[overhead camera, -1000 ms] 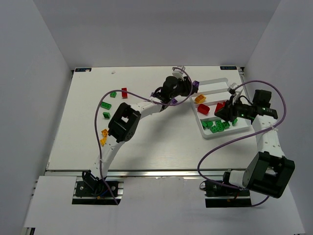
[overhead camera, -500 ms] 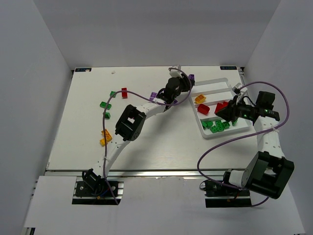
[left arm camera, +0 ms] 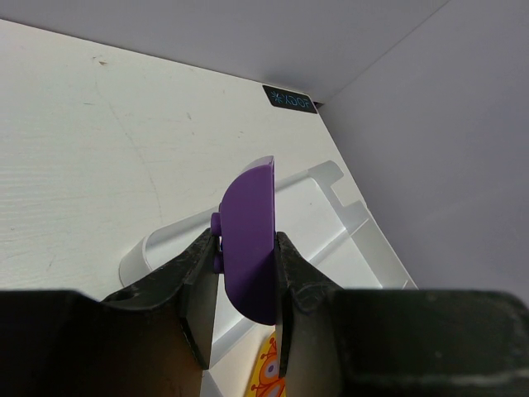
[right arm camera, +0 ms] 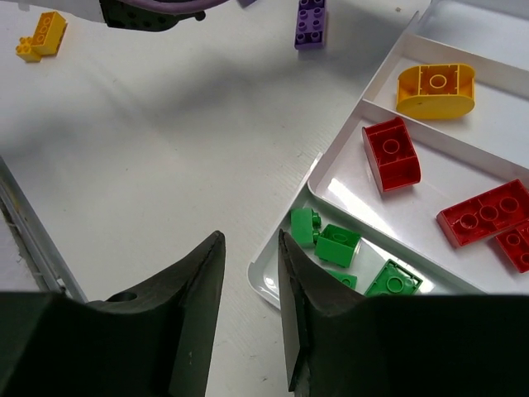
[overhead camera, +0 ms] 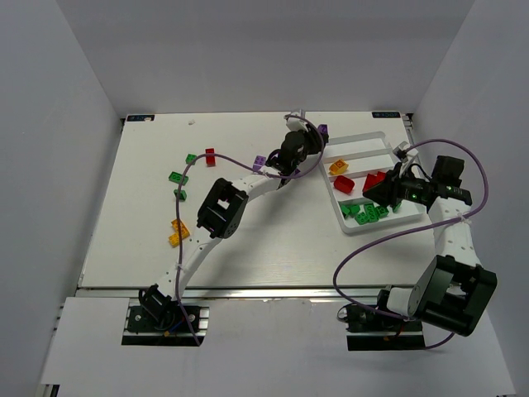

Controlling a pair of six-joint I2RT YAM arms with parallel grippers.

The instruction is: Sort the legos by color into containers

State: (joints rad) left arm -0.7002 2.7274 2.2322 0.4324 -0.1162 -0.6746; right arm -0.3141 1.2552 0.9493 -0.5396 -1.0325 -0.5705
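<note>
Jaws of the left gripper [left arm camera: 245, 252] were seen clamped on a purple rounded lego [left arm camera: 250, 219], which was held on edge, its curved side up, above the far end of the white tray [left arm camera: 335, 178]. A yellow printed piece [left arm camera: 269, 376] was glimpsed just below the fingers. The right gripper [right arm camera: 248, 260] was held with its jaws apart and nothing between them, over the tray's near corner [right arm camera: 281, 223]. Beyond that corner, green bricks [right arm camera: 337, 244] were gathered in the nearest compartment, red bricks [right arm camera: 391, 154] were laid in the next one, and an orange rounded piece [right arm camera: 436, 89] was set in the second farthest. On the table [overhead camera: 273, 240], a purple brick [right arm camera: 311, 22] was left apart from the tray, near the left arm. Further to the left, a red brick [overhead camera: 210, 155], three green bricks [overhead camera: 176, 176] and two orange pieces [overhead camera: 177, 225] were scattered loose, well apart from the tray.
</note>
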